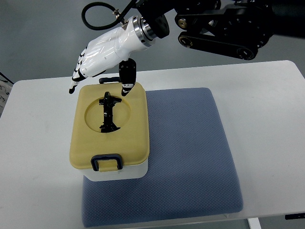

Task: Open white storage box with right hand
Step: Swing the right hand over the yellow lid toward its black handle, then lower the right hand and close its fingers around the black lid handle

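Closed storage box (pixel 110 138) under right hand (pixel 102 56), fingers (pixel 76 78) extended.

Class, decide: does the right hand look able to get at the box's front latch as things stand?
Probably yes: the right hand hovers at the far edge of the lid, while the latch sits on the near side, uncovered.

A blue-grey textured mat (pixel 190 157) lies across the centre and lower right of the frame on a white table (pixel 267 109). Grey floor (pixel 38 38) fills the upper left. The mat's lower edge nears the table's front edge.
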`<action>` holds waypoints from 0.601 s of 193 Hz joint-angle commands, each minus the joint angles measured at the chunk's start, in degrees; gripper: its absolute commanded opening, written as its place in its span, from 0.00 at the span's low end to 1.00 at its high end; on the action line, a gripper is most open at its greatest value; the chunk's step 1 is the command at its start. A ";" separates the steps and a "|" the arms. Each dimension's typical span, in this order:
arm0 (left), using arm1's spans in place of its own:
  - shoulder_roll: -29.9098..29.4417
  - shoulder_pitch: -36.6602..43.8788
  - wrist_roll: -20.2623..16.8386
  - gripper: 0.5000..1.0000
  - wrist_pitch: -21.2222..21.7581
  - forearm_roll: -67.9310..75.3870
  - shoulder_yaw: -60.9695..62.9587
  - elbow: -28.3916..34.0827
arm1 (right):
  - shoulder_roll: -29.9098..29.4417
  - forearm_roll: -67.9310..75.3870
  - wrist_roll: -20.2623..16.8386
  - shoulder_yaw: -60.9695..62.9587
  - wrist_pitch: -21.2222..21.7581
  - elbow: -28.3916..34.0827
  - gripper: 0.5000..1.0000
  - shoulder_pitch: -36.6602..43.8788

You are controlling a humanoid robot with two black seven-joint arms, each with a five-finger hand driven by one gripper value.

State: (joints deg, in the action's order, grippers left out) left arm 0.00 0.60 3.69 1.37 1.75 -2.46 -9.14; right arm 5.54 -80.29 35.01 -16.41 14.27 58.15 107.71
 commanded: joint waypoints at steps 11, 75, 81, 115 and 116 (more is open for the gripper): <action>0.00 0.02 0.00 1.00 -0.05 0.00 0.00 0.00 | -0.44 -0.84 -0.01 -1.61 -0.03 -0.06 0.85 -0.57; 0.00 0.02 0.00 1.00 -0.05 0.00 0.00 0.00 | -0.27 -0.57 -0.01 -1.61 0.40 1.44 0.83 -1.62; 0.00 0.02 0.00 1.00 -0.05 0.00 0.00 0.00 | -0.18 -0.57 -0.01 -1.61 0.49 1.61 0.83 -1.62; 0.00 0.02 0.00 1.00 -0.05 0.00 0.00 0.00 | -0.35 -0.48 -0.01 -1.52 1.64 1.70 0.83 -2.68; 0.00 0.02 0.00 1.00 -0.05 0.00 0.00 0.00 | -0.35 -0.48 -0.01 -1.52 1.64 1.70 0.83 -2.68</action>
State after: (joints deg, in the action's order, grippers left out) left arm 0.00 0.60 3.69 1.32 1.75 -2.46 -9.14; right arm 5.27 -80.78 35.00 -18.00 15.57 59.88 105.89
